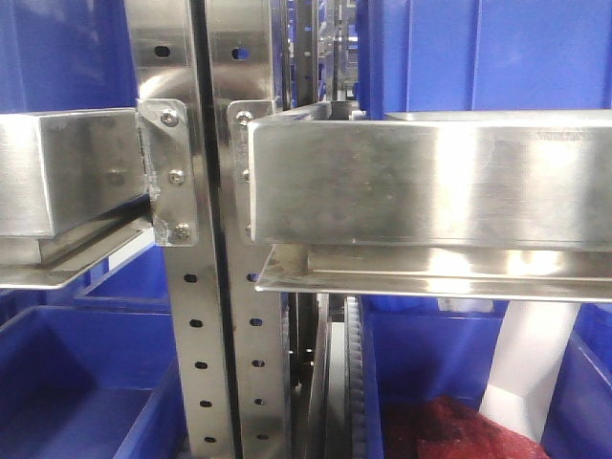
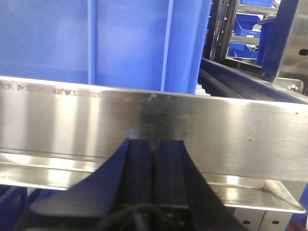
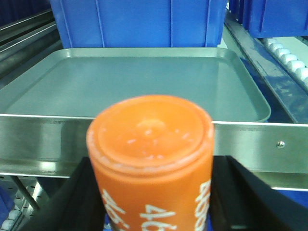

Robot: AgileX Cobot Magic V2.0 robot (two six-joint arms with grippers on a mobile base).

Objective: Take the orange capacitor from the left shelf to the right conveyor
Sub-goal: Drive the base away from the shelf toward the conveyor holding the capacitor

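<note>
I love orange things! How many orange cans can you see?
1. The orange capacitor sits between the jaws of the right gripper, in front of the grey tray. More could be hidden inside the blue bins.

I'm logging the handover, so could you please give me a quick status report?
Left gripper shut, empty, facing a steel rail. Right gripper shut on orange capacitor. Shelf rail and grey tray directly ahead; conveyor in view.
</note>
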